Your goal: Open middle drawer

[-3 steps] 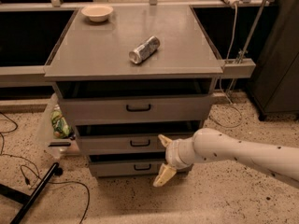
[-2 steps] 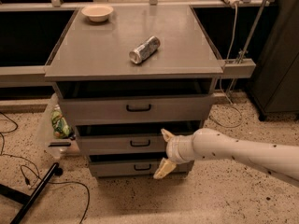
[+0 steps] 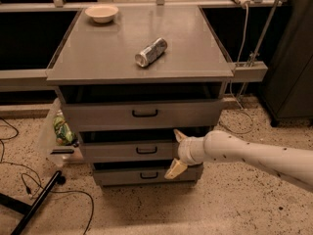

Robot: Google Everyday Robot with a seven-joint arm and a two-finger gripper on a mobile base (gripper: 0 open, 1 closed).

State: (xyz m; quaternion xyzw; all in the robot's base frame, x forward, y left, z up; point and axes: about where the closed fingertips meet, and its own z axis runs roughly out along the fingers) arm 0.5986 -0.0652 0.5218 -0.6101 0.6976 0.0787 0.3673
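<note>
At the right end of the middle drawer, the gripper gapes wide, empty

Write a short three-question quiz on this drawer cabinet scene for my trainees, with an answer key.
1. True or false: the silver metal can lies on its side on the grey metal cabinet top.
2. The cream two-finger pincer is at which end of the grey metal middle drawer front? A) picture-left B) picture-right
3. Fill in: the pincer's fingers are ____.
Key: 1 true; 2 B; 3 open.
</note>
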